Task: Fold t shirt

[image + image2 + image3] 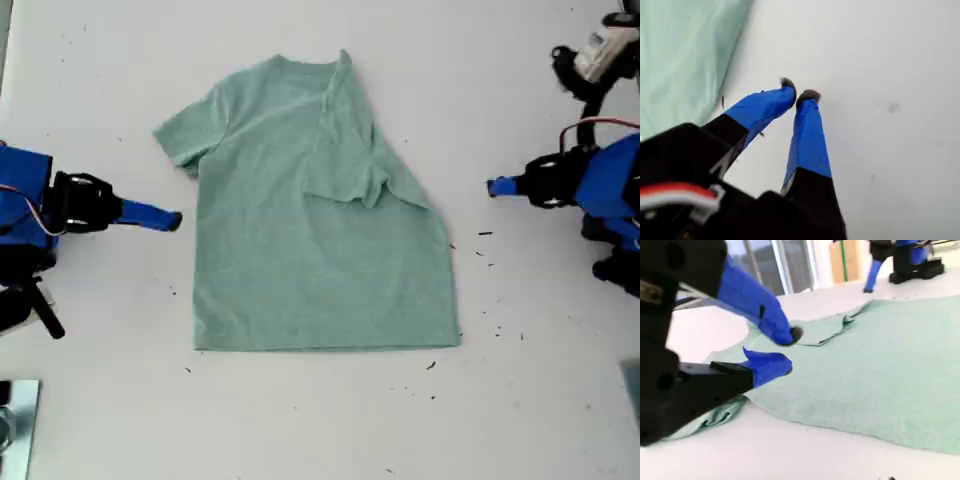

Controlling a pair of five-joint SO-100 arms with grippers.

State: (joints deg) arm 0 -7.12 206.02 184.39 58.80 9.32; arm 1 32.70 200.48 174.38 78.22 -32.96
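Hovering by the shirt (pixel 320 260) near its spread sleeve (pixel 185 135), at the exterior view's left, my second gripper (pixel 789 350) held its jaws shut and empty. Past it the shirt lay flat on the white table (pixel 300 430), neck toward the exterior view's top, the sleeve on that view's right folded in over the chest. Farther across, clear of the shirt at the exterior view's right, my first gripper (pixel 798 91) hung over bare table, its tips seemingly all but closed on nothing

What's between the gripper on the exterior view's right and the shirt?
Only bare table. In the exterior view, my first gripper stands clear of the t shirt.
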